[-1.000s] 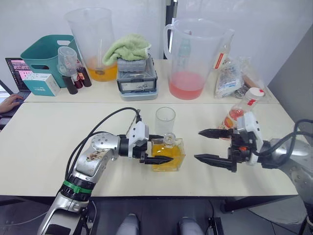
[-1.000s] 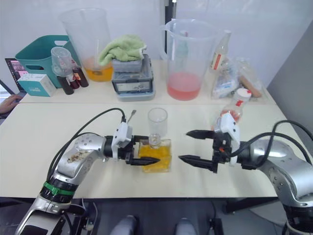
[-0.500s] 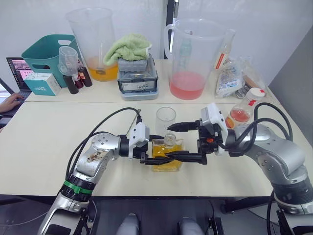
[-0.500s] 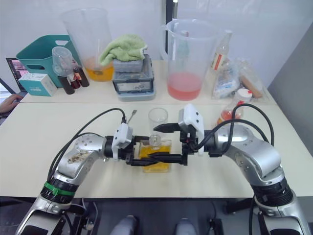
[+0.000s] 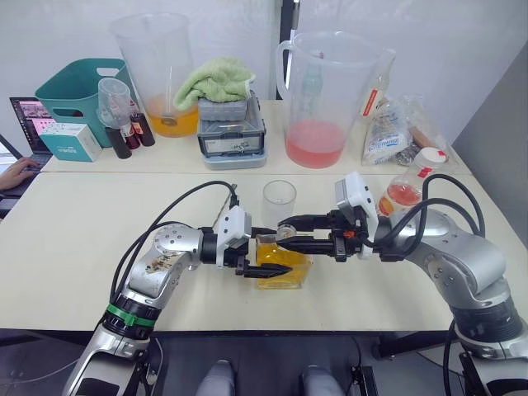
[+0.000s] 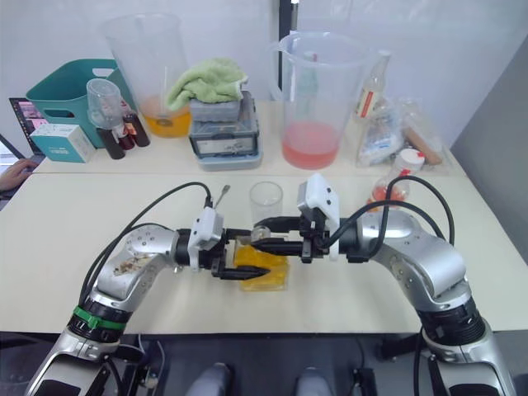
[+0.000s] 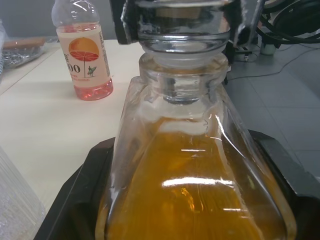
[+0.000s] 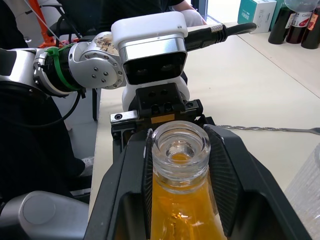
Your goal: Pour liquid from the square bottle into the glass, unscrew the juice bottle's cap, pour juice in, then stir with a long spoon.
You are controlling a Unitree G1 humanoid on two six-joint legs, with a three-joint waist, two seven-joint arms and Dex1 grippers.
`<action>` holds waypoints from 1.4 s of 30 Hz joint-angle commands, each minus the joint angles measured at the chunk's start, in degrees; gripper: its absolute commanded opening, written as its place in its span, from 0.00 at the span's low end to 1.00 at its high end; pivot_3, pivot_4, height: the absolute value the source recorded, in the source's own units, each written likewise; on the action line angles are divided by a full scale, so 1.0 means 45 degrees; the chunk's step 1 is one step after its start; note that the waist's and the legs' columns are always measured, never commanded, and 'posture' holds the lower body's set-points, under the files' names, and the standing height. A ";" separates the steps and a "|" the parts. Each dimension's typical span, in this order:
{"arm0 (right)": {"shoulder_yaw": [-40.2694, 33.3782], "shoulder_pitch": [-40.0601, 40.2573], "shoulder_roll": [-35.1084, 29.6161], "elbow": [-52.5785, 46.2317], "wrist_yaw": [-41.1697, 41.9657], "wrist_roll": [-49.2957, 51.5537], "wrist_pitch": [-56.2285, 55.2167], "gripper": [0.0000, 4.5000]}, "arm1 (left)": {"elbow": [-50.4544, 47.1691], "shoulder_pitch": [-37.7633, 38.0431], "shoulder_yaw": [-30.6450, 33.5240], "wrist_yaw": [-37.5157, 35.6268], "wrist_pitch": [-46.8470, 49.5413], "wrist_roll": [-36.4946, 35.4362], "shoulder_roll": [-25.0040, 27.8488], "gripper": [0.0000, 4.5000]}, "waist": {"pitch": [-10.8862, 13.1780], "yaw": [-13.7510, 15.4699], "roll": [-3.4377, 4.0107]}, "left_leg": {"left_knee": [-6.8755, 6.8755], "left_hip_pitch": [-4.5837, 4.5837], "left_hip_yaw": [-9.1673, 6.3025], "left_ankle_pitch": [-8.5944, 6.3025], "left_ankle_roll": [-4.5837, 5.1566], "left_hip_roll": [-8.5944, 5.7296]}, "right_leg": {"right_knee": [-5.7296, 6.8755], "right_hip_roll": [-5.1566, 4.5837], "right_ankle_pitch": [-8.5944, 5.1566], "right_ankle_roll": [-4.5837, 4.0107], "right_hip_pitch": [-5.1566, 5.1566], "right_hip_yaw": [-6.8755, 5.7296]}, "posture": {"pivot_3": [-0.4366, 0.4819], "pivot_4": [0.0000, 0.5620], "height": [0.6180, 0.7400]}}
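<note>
At the centre of the desk (image 5: 74,247), the left hand (image 5: 262,252) pinches the square bottle (image 5: 282,262) by its body, while the right hand (image 5: 289,233) is pressed onto its stopper (image 8: 180,145). The glass (image 5: 279,203) stands just behind. The juice bottle (image 7: 86,56), right of centre, carries an orange-and-white label reading "100".

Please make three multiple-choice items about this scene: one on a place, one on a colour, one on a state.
1. Where does the glass stand?
A. just behind the square bottle
B. inside the teal basket
C. at the table's left edge

2. What colour is the liquid in the square bottle?
A. blue
B. yellow-orange
C. clear

3. What is the right tool doing?
A. holding the juice bottle
B. lying flat on the table
C. closed on the stopper

Answers:
1 A, the glass is right behind the bottle.
2 B, the left wrist view shows it amber.
3 C, its fingers press both sides of the stopper, while the left tool grips the body.
</note>
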 commanded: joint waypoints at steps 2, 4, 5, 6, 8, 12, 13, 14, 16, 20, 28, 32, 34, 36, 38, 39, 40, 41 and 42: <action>-0.0501 -0.0287 0.0208 -0.0555 -0.0106 0.0545 0.0034 0.24 | -0.0297 -0.0022 -0.0138 -0.0139 0.0093 0.0014 0.0107 0.63 | 0.0000 -0.0003 0.0000 | 0.0000 0.0000 0.0000 0.0000 0.0000 0.0000 | 0.0001 0.0000 0.0000 0.0000 -0.0002 0.0001 | 0.48 0.27 1.00; -0.0787 -0.0470 0.0376 -0.0598 -0.0324 0.0904 0.0137 0.24 | -0.0346 0.0041 -0.0151 -0.0140 0.0124 -0.0020 0.0114 0.63 | 0.0000 -0.0006 0.0000 | 0.0000 0.0000 0.0000 0.0000 0.0000 0.0000 | 0.0003 0.0000 0.0000 0.0000 -0.0003 0.0000 | 0.48 0.27 1.00; -0.0894 -0.0548 0.0434 -0.0618 -0.0401 0.1027 0.0181 0.24 | -0.0373 0.0075 -0.0165 -0.0138 0.0119 -0.0018 0.0121 0.63 | 0.0001 -0.0007 0.0001 | -0.0001 0.0000 0.0000 0.0000 0.0000 0.0000 | 0.0003 0.0000 0.0000 0.0000 -0.0004 0.0000 | 0.48 0.27 1.00; -0.1008 -0.0633 0.0499 -0.0636 -0.0491 0.1145 0.0234 0.24 | -0.0410 0.0114 -0.0180 -0.0136 0.0128 -0.0026 0.0134 0.63 | 0.0001 -0.0007 0.0001 | -0.0001 0.0000 0.0000 0.0000 0.0000 0.0000 | 0.0006 0.0000 0.0000 0.0000 -0.0007 0.0001 | 0.48 0.27 1.00; -0.1140 -0.0763 0.0573 -0.0622 -0.0562 0.1233 0.0309 0.24 | -0.0433 0.0145 -0.0212 -0.0137 0.0140 -0.0042 0.0154 0.63 | 0.0002 -0.0010 0.0002 | -0.0002 0.0000 0.0000 0.0000 0.0000 0.0000 | 0.0010 0.0000 0.0000 0.0000 -0.0010 0.0001 | 0.48 0.27 1.00; -0.1265 -0.0824 0.0595 -0.0647 -0.0673 0.1262 0.0388 0.24 | -0.0487 0.0237 -0.0264 -0.0142 0.0206 -0.0068 0.0178 0.63 | 0.0001 -0.0017 0.0015 | -0.0002 0.0006 0.0000 0.0000 0.0000 0.0000 | 0.0017 0.0000 0.0000 0.0000 -0.0008 0.0001 | 0.48 0.27 1.00; -0.1289 -0.0831 0.0605 -0.0655 -0.0692 0.1264 0.0418 0.24 | -0.0492 0.0250 -0.0272 -0.0140 0.0204 -0.0067 0.0180 0.63 | 0.0000 -0.0016 0.0015 | -0.0003 0.0007 -0.0003 0.0000 0.0000 0.0000 | 0.0016 0.0000 0.0000 0.0000 -0.0007 -0.0001 | 0.48 0.27 1.00; -0.1326 -0.0819 0.0594 -0.0673 -0.0713 0.1279 0.0442 0.24 | -0.0488 0.0252 -0.0284 -0.0136 0.0213 -0.0068 0.0174 0.63 | 0.0001 -0.0017 0.0015 | -0.0002 0.0007 -0.0003 0.0000 0.0001 0.0000 | 0.0015 0.0000 0.0000 0.0000 -0.0005 0.0000 | 0.48 0.27 1.00; -0.1376 -0.0777 0.0550 -0.0716 -0.0742 0.1318 0.0461 0.24 | -0.0486 0.0254 -0.0298 -0.0131 0.0231 -0.0072 0.0166 0.63 | 0.0001 -0.0017 0.0015 | -0.0003 0.0007 0.0001 -0.0001 0.0002 0.0000 | 0.0014 0.0000 0.0000 0.0000 -0.0006 0.0002 | 0.48 0.27 1.00; -0.1706 -0.0502 0.0295 -0.0832 -0.0818 0.1516 0.0545 0.24 | -0.0473 0.0254 -0.0311 -0.0125 0.0228 -0.0064 0.0146 0.63 | 0.0001 -0.0012 0.0015 | -0.0003 0.0007 0.0001 -0.0001 0.0002 0.0000 | 0.0015 0.0000 0.0000 0.0000 -0.0007 0.0002 | 0.48 0.27 1.00; -0.5209 0.3990 -0.1203 -0.0564 -0.1463 0.0900 0.0147 0.24 | -0.0388 0.0235 -0.0174 -0.0125 0.0123 -0.0079 0.0143 0.63 | -0.0006 0.0122 0.0018 | 0.0001 0.0005 0.0009 -0.0014 0.0024 -0.0001 | 0.0008 0.0000 0.0000 0.0000 0.0004 0.0003 | 0.48 0.27 1.00; -0.5820 0.6339 -0.0796 -0.0521 -0.2146 -0.0186 -0.0808 0.24 | -0.0346 0.0150 -0.0102 -0.0125 0.0116 -0.0134 0.0107 0.63 | -0.0017 0.0022 0.0052 | -0.0006 0.0013 0.0024 -0.0014 0.0029 -0.0001 | 0.0013 0.0000 -0.0001 -0.0001 -0.0005 0.0020 | 0.48 0.27 1.00; -0.5715 0.7315 -0.0370 -0.0185 -0.2665 -0.1235 -0.1733 0.24 | -0.0313 0.0086 -0.0082 -0.0137 0.0115 -0.0144 0.0085 0.63 | -0.0017 0.0027 0.0053 | 0.0000 0.0025 0.0024 -0.0014 0.0029 -0.0001 | 0.0021 0.0000 -0.0001 0.0000 0.0005 0.0021 | 0.48 0.27 1.00; -0.5611 0.7628 0.0186 0.0388 -0.3162 -0.2019 -0.2663 0.24 | -0.0270 0.0032 -0.0072 -0.0143 0.0116 -0.0145 0.0061 0.63 | -0.0016 0.0018 0.0055 | 0.0002 0.0026 0.0024 -0.0014 0.0029 -0.0001 | 0.0024 0.0000 -0.0001 0.0000 0.0007 0.0021 | 0.48 0.27 1.00; -0.5563 0.7763 0.0712 0.1124 -0.3628 -0.2733 -0.3552 0.24 | -0.0227 -0.0015 -0.0072 -0.0156 0.0108 -0.0144 0.0040 0.63 | -0.0016 0.0011 0.0060 | 0.0003 0.0031 0.0030 -0.0014 0.0028 -0.0002 | 0.0027 0.0000 -0.0001 0.0001 0.0007 0.0030 | 0.48 0.27 1.00; -0.5519 0.7824 0.0910 0.1585 -0.3869 -0.3155 -0.3997 0.24 | -0.0202 -0.0043 -0.0075 -0.0166 0.0094 -0.0138 0.0030 0.63 | -0.0017 0.0016 0.0062 | 0.0002 0.0031 0.0030 -0.0013 0.0027 -0.0002 | 0.0028 0.0000 -0.0001 0.0000 0.0006 0.0031 | 0.48 0.27 1.00; -0.5551 0.7896 0.1144 0.2140 -0.4109 -0.3504 -0.4445 0.24 | -0.0157 -0.0098 -0.0079 -0.0170 0.0088 -0.0134 0.0007 0.63 | -0.0017 0.0023 0.0062 | 0.0002 0.0031 0.0030 -0.0013 0.0027 -0.0001 | 0.0028 0.0000 -0.0001 0.0000 0.0006 0.0031 | 0.48 0.27 1.00; -0.5577 0.7935 0.1323 0.2542 -0.4260 -0.3751 -0.4794 0.24 | -0.0124 -0.0137 -0.0080 -0.0174 0.0084 -0.0129 -0.0013 0.63 | -0.0017 0.0039 0.0063 | -0.0001 0.0031 0.0029 -0.0013 0.0026 -0.0001 | 0.0025 0.0000 -0.0001 0.0001 0.0006 0.0029 | 0.48 0.27 1.00; -0.5626 0.7976 0.1531 0.2955 -0.4442 -0.3964 -0.5127 0.24 | -0.0091 -0.0189 -0.0073 -0.0178 0.0086 -0.0124 -0.0029 0.63 | -0.0017 0.0050 0.0063 | 0.0001 0.0030 0.0029 -0.0012 0.0026 -0.0002 | 0.0025 0.0000 -0.0001 0.0000 0.0007 0.0030 | 0.48 0.27 1.00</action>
